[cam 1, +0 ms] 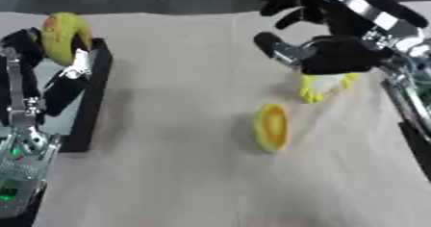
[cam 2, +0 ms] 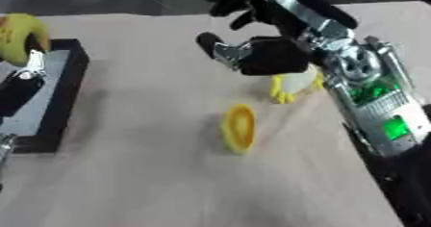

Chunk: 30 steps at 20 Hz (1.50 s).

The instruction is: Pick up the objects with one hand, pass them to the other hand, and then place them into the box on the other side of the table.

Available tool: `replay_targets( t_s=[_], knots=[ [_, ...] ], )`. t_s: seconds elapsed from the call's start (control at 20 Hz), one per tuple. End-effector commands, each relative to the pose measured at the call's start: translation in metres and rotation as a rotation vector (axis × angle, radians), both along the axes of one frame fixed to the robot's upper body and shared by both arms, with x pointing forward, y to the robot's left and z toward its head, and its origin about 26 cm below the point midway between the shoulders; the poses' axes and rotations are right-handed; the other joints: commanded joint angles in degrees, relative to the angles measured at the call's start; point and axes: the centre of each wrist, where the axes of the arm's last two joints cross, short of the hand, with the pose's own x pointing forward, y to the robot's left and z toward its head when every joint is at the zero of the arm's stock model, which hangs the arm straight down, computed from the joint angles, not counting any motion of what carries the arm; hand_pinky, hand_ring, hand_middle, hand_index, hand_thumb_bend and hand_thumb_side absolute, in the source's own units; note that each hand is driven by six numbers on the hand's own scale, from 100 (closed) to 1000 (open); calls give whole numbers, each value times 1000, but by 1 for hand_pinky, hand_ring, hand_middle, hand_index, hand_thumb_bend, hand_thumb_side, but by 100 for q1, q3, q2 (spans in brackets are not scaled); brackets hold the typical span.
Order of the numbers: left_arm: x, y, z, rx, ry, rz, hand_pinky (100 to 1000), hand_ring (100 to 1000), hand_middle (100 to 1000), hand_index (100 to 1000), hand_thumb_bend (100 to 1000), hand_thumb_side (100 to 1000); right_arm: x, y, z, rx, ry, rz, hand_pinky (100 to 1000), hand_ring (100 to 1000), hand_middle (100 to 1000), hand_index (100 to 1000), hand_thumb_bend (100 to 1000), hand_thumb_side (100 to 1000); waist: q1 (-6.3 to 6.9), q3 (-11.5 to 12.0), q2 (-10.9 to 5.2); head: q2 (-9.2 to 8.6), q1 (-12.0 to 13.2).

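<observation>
— Yellow fruit, mango-like and blurred, sits in the left hand (cam 1: 52,34), whose fingers curl round it. Where is it?

— In the left eye view the yellow fruit (cam 1: 64,37) hangs over the far end of the black box (cam 1: 91,101) at the table's left edge, seemingly about to be dropped in. The right hand (cam 1: 324,38) hovers at the far right with curled fingers; whether they hold anything, I cannot tell.

— And the things not yet moved?

— Below the right hand's fingers lies a white-and-yellow toy (cam 1: 324,87), partly hidden under the hand. Further toward the robot, and slightly rightward of those fingertips, an orange-yellow slice (cam 1: 272,127) stands on its edge, long axis running near-to-far.

— Does the right eye view add anything?

— It shows the same layout. The white-and-yellow toy (cam 2: 293,86) lies well below the right hand (cam 2: 261,43). The slice (cam 2: 239,127) is apart from it on the tan tablecloth (cam 2: 151,173). My judgement: the right hand is much nearer both remaining pieces, so the next pick falls to it, reaching down and slightly back.
</observation>
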Motion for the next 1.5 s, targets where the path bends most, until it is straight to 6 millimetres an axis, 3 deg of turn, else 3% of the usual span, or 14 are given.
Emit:
replay_targets(
  t_s=[0.05, 0.4, 0.85, 0.95, 1.05, 1.35, 1.5],
  knots=[
    [0, 22, 15, 41, 11, 69, 459, 665, 390, 458, 100, 113, -5, -20, 14, 13, -64, -88, 749, 798, 667, 779, 429, 234, 25, -5, -147, -45, 242],
    [9, 46, 20, 122, 185, 157, 502, 730, 451, 520, 100, 100, -6, -47, 19, 91, -96, -238, 747, 796, 664, 778, 407, 238, 28, -26, -124, -128, 397],
    [16, 61, 13, 136, 409, 343, 630, 865, 582, 650, 108, 100, -7, -58, 18, 139, -99, -307, 745, 793, 658, 776, 434, 231, 31, -35, -122, -165, 428],
    [16, 62, 12, 144, 458, 369, 680, 912, 631, 695, 171, 120, -7, -59, 18, 147, -100, -316, 744, 793, 658, 776, 433, 231, 29, -34, -119, -165, 425],
    [17, 60, 10, 161, 516, 369, 760, 1000, 731, 767, 281, 211, -7, -60, 18, 155, -101, -322, 744, 792, 657, 775, 433, 231, 24, -36, -116, -163, 424],
    [15, 59, 14, 208, 605, 348, 842, 1000, 822, 850, 532, 324, -7, -64, 17, 168, -104, -343, 744, 793, 657, 776, 432, 230, 10, -40, -110, -171, 438],
    [14, 59, 16, 212, 612, 345, 841, 1000, 829, 861, 563, 348, -7, -65, 17, 170, -103, -348, 744, 793, 657, 776, 433, 231, 13, -42, -112, -178, 438]
  ],
)
